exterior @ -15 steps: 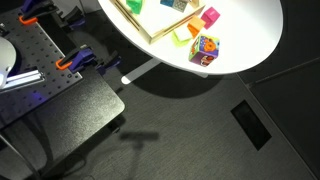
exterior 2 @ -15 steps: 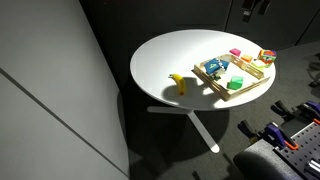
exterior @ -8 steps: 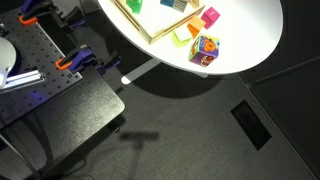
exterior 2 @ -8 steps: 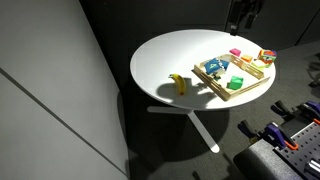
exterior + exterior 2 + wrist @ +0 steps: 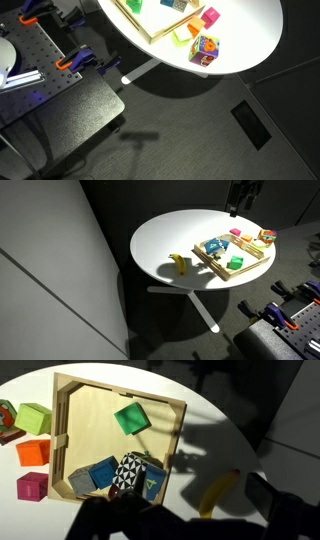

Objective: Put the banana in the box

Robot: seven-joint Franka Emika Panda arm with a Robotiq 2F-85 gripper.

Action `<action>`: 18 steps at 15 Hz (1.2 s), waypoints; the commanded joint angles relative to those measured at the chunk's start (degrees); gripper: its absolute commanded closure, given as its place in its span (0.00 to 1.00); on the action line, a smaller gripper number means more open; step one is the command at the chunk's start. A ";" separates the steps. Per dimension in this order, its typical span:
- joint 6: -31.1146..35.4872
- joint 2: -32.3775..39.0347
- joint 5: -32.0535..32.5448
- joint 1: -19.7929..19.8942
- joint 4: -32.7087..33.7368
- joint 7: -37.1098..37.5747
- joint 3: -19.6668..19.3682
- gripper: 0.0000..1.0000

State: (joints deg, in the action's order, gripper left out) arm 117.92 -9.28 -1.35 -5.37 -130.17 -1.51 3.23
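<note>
The gripper (image 5: 243,195) shows in an exterior view only as a dark shape against a dark wall at the top edge, with the arm above it cut off. In the wrist view its fingers (image 5: 285,505) are black silhouettes along the bottom. They seem to stand wide apart, with nothing between them, though the shadow blurs their outlines.

The banana (image 5: 218,492) lies on the white table just beside the box's outer corner, half in the gripper's shadow. It is small, curved and smooth, and its yellow is dulled there. In an exterior view the banana (image 5: 179,264) rests alone on the bare table (image 5: 165,235), near the box (image 5: 245,270) but apart from it, on the side away from the gripper.

The box (image 5: 95,415) holds a green block (image 5: 130,418), a black-and-white patterned block (image 5: 128,468) and blue blocks partly hidden by the dark fingers. Outside its rim sit a lime-green block (image 5: 33,418), an orange block (image 5: 33,452) and a pink block (image 5: 32,487).

The gripper hangs above the table's far edge, pointing down — well clear of the toys. In an exterior view the table (image 5: 250,30) and box are cut off at the top, and a multicoloured cube (image 5: 205,48) sits near the rim.
</note>
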 commanded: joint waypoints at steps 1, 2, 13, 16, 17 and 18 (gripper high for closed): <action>-0.13 0.01 -0.06 0.35 0.10 -0.02 0.35 0.00; -0.13 0.01 -0.06 0.35 0.10 -0.02 0.35 0.00; 0.15 10.35 0.07 -0.34 5.12 4.53 2.08 0.00; 1.25 13.81 0.61 -1.08 6.47 7.48 2.78 0.00; 1.81 14.97 0.76 -1.43 6.90 8.58 2.99 0.00; 2.65 16.15 1.07 -1.78 7.30 10.01 3.13 0.00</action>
State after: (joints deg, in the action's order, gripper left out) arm 119.57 3.31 -1.35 -6.41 -125.63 4.46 5.74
